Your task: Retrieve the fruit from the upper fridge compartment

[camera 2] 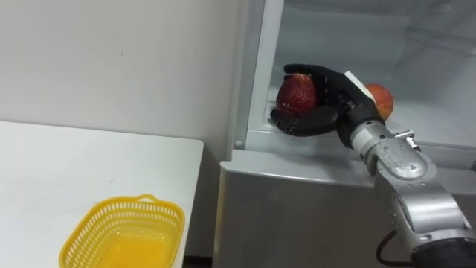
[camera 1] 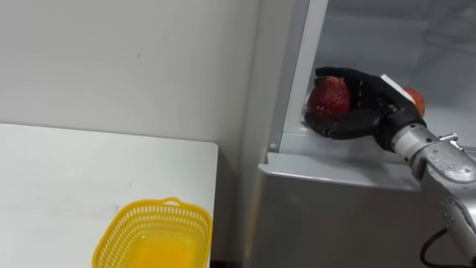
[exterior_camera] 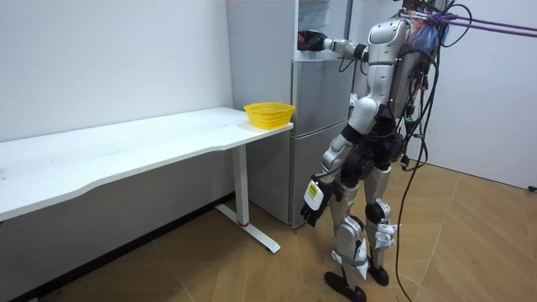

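A dark red round fruit (camera 1: 329, 97) is at the left front of the open upper fridge compartment (camera 1: 372, 45). My right hand (camera 1: 358, 119) is closing on it, fingers over its top and thumb beneath, just above the shelf's front edge. A second red-orange fruit (camera 1: 416, 100) lies on the shelf behind that hand, partly hidden by the wrist. In the room view I stand facing the fridge (exterior_camera: 315, 126) with the right arm raised into it, and my left hand (exterior_camera: 312, 200) hangs by my thigh.
A yellow plastic basket (camera 1: 160, 209) stands on the near corner of the white table (camera 1: 74, 171), left of the fridge and below the shelf. The closed grey lower fridge door (camera 1: 335, 216) is under my arm. A white wall backs the table.
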